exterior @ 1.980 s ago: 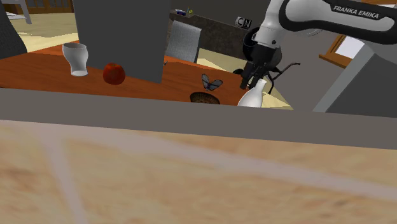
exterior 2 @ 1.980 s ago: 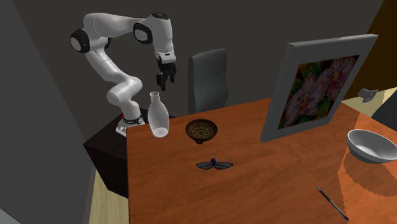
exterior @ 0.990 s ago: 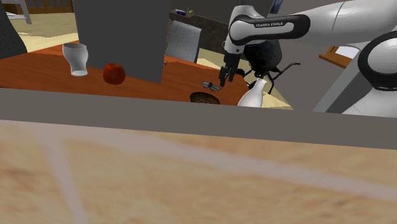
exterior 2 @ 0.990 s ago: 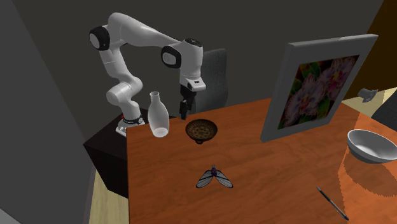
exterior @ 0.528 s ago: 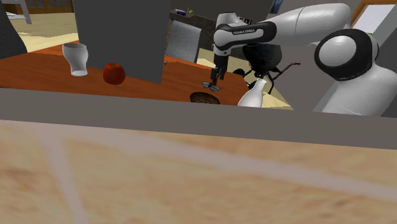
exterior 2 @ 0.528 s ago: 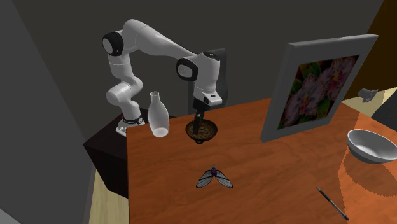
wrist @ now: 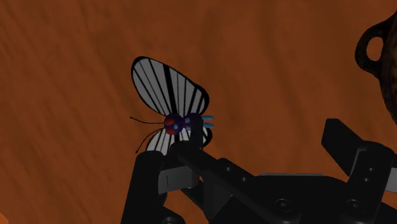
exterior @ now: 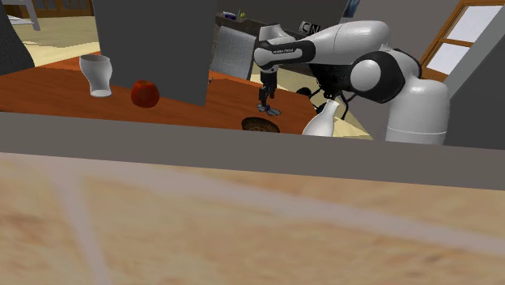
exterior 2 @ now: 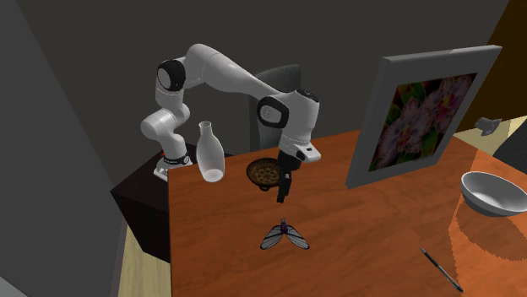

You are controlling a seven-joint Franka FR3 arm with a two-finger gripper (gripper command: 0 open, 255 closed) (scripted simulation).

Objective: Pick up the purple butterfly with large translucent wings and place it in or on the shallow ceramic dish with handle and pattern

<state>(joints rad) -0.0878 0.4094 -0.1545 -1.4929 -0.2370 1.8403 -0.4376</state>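
Your gripper [exterior 2: 283, 196] hangs spread above the butterfly [exterior 2: 285, 237], which lies on the tabletop [exterior 2: 380, 245] near the dish [exterior 2: 267, 173]; it sits off-centre toward one finger [wrist: 147, 181], so descending could crush or nudge a wing.

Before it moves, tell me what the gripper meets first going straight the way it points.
Most likely the butterfly, which lies just ahead of the open gripper. If the line is slightly off, it meets the brown table beside it. Depth is hard to judge.
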